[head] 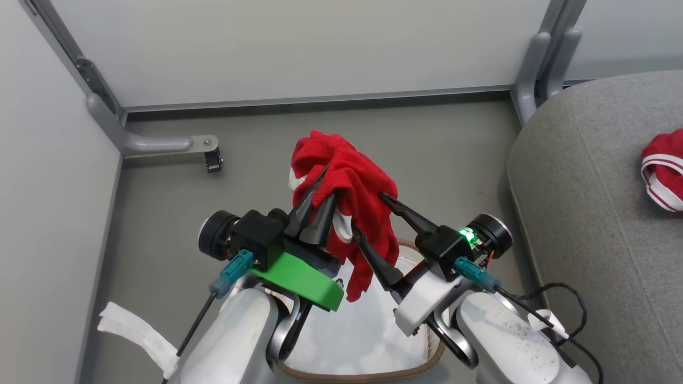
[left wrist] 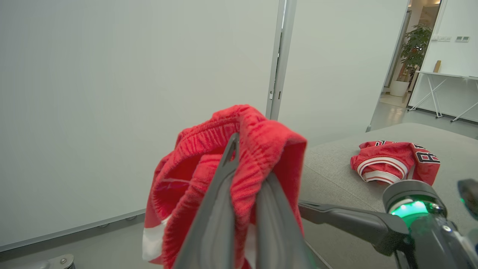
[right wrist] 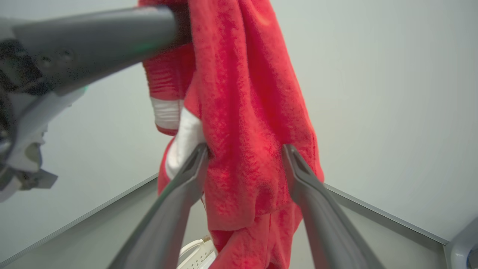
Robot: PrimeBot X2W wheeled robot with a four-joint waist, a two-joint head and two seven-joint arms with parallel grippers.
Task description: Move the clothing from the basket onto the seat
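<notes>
Two red garments make up the clothing. The lettered jersey (head: 664,170) already lies on the seat (head: 587,224) at the right edge of the head view. The second red garment (head: 349,176) hangs at the centre of that frame, lifted over the basket (head: 363,376) at the bottom edge.

The left gripper (head: 328,184) has its fingers pressed together on a bunched, ribbed band at the top of this garment. The right gripper (head: 368,212) stands wide apart, one finger on either side of the hanging cloth, clamping nothing.

The garment looks light, soft and limp. Its fuzzy knit should not slip readily, but it will sag and swing. The thick gathered band seems the safest hold; a pinch on the loose lower folds would likely catch only one layer.
</notes>
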